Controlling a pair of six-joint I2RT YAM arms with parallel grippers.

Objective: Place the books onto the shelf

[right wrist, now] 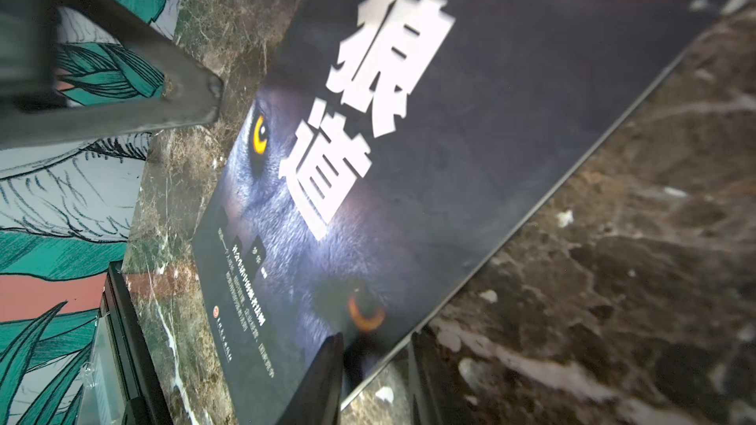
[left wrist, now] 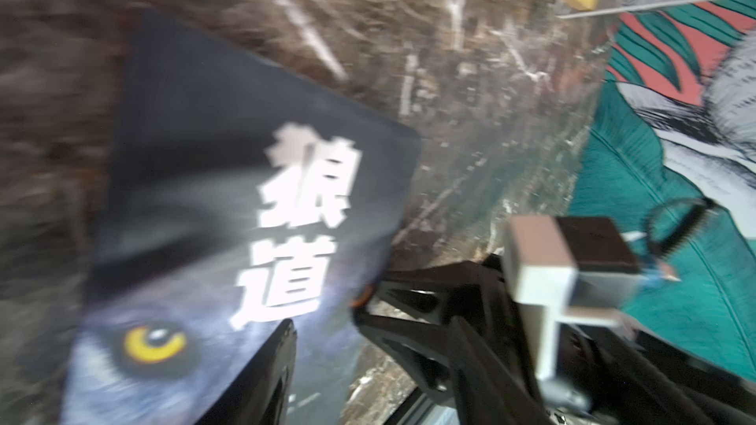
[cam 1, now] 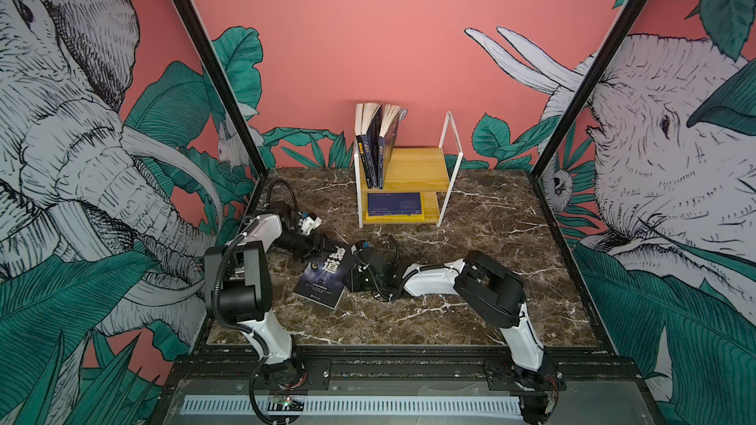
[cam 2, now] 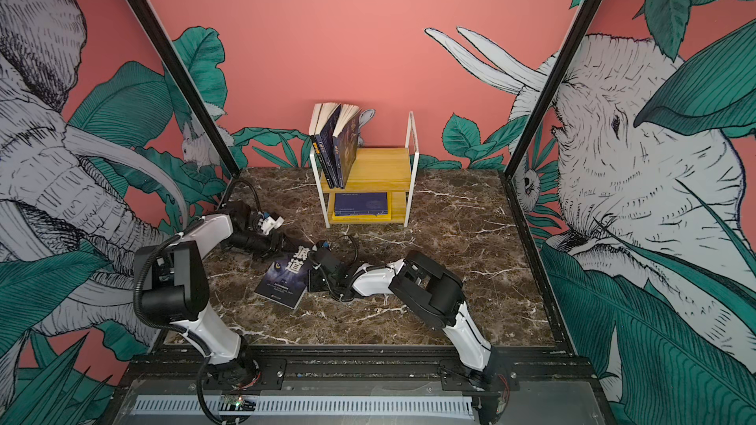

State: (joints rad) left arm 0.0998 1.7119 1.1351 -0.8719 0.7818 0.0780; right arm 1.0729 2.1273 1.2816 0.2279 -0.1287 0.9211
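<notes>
Your black wolf-eyed book [cam 1: 323,280] is lying cover-up on the marble tabletop [cam 1: 470,239], in front of the shelf [cam 1: 417,167] and well apart from it, between your two grippers. Your right gripper [right wrist: 374,345] is open around the book's long edge near the lower wolf eye, with one finger over the cover and the other beside the edge, so it is not yet gripping the book. Your left gripper [left wrist: 323,312] is straddling the opposite corner beside the white title. One finger is sitting over the cover and the other just beside the edge. That wrist view is blurred, so I cannot tell whether those jaws are clamping the book. On the shelf, three books [cam 1: 374,145] are standing against the left end of the upper board with their pages fanning open. On the lower board a navy book [cam 1: 393,203] is lying flat on a yellow book [cam 1: 392,217].
</notes>
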